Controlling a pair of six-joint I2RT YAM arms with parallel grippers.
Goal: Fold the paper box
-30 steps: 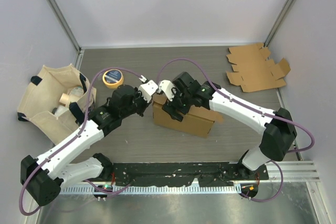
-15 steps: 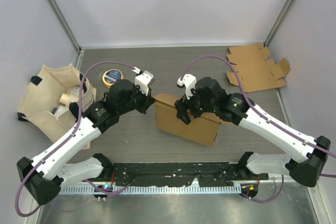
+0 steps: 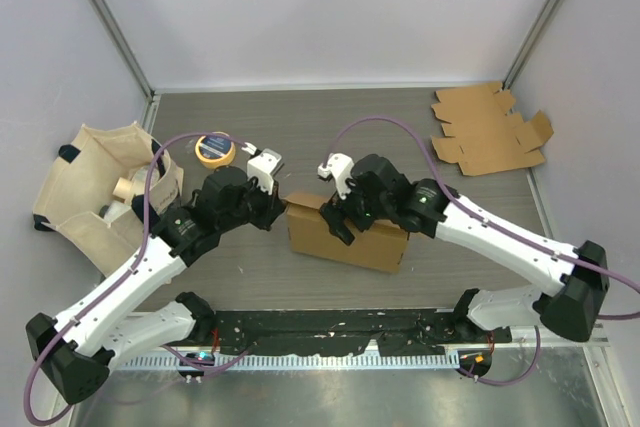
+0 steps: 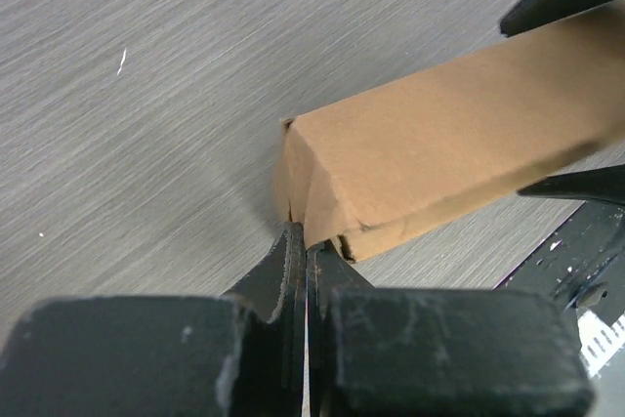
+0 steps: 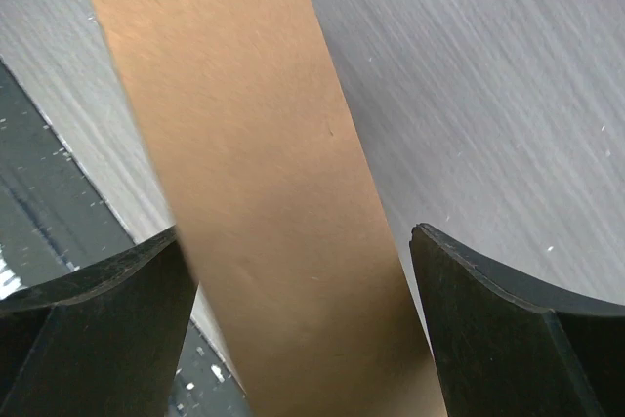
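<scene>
While the right claw (image 5: 298, 236) straddles the paper box (image 3: 345, 235) on the surface (image 3: 240, 127), jaws wide, the left claw (image 4: 305, 241) sits shut against its end. Light, thin card, I'd guess. It dents easily, so grip across the stiff folded edges.

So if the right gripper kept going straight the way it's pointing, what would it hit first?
The box. It sits between the right gripper's open fingers, so they would slide past its sides, probably to the table; depth is unclear.
</scene>
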